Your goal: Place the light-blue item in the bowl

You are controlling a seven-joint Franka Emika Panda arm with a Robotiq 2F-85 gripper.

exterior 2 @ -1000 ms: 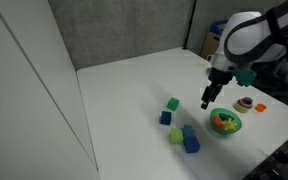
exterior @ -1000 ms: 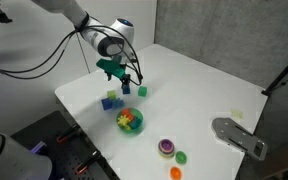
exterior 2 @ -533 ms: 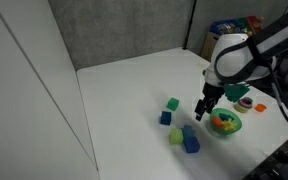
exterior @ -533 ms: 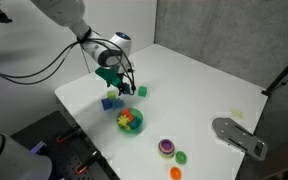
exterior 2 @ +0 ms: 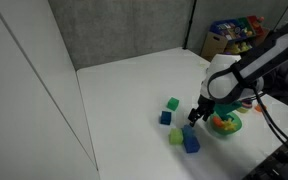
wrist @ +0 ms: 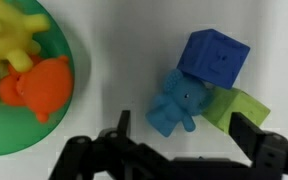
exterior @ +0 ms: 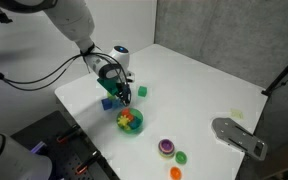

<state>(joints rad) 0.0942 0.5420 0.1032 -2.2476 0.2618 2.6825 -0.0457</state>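
In the wrist view the light-blue item (wrist: 176,103) is a small animal-shaped piece lying on the white table. It touches a dark blue cube (wrist: 216,58) and a lime green block (wrist: 241,107). The green bowl (wrist: 64,95) at the left holds yellow and orange toys. My gripper (wrist: 184,128) is open and empty, low over the light-blue item, with one finger on each side. In an exterior view the gripper (exterior 2: 195,118) hangs over the block cluster, just beside the bowl (exterior 2: 232,130). The bowl (exterior: 138,128) and gripper (exterior: 119,97) also show from the other side.
A teal block (exterior 2: 172,103) and a blue block (exterior 2: 165,118) lie further from the bowl. A green piece (exterior: 141,91) sits behind the gripper. A purple ring (exterior: 166,147), small green and orange pieces and a grey object (exterior: 239,135) lie near the table's front edge.
The gripper has moved down and toward the block cluster beside the bowl. It stays open. No object has moved.
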